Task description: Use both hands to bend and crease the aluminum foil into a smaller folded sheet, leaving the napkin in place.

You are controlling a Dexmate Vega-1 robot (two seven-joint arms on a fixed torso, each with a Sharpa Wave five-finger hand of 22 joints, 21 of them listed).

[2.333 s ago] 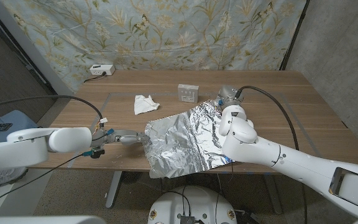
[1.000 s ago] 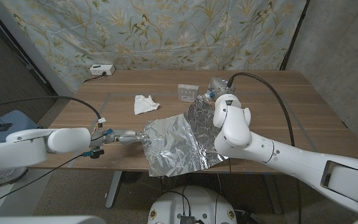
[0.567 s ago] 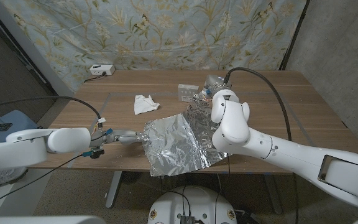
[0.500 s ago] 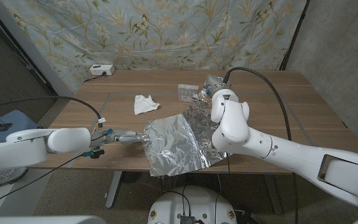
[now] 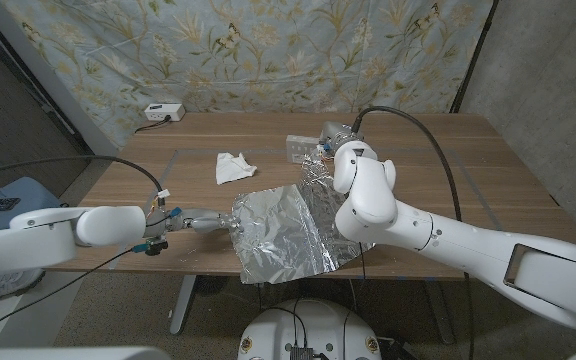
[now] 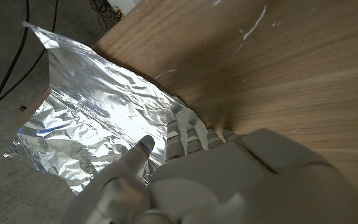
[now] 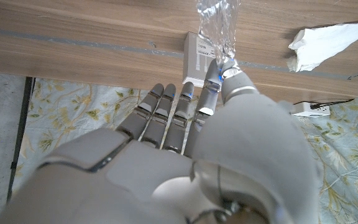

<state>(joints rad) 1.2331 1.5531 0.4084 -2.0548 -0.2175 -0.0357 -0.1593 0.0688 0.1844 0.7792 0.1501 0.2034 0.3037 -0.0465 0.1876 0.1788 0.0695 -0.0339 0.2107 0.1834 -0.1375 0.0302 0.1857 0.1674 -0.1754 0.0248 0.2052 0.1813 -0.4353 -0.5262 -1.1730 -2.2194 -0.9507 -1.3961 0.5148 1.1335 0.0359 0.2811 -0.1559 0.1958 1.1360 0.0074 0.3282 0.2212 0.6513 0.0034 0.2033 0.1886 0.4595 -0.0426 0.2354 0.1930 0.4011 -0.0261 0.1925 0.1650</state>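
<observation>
The crinkled aluminum foil lies at the table's near edge, its front hanging over. My left hand rests on the foil's left edge; in the left wrist view the left hand has its thumb and fingers on the foil. My right hand pinches the foil's far right corner and holds it up above the table. The right wrist view shows that hand with a twisted strip of foil between thumb and finger. The white napkin lies crumpled left of the lifted corner.
A small white box stands just beyond the right hand. A white device sits at the table's far left edge. The wooden table is bare to the right. A floral cloth hangs behind.
My right hand has raised the foil's right corner and carried it toward the far left, so the sheet's right side now stands up. The left hand has stayed put.
</observation>
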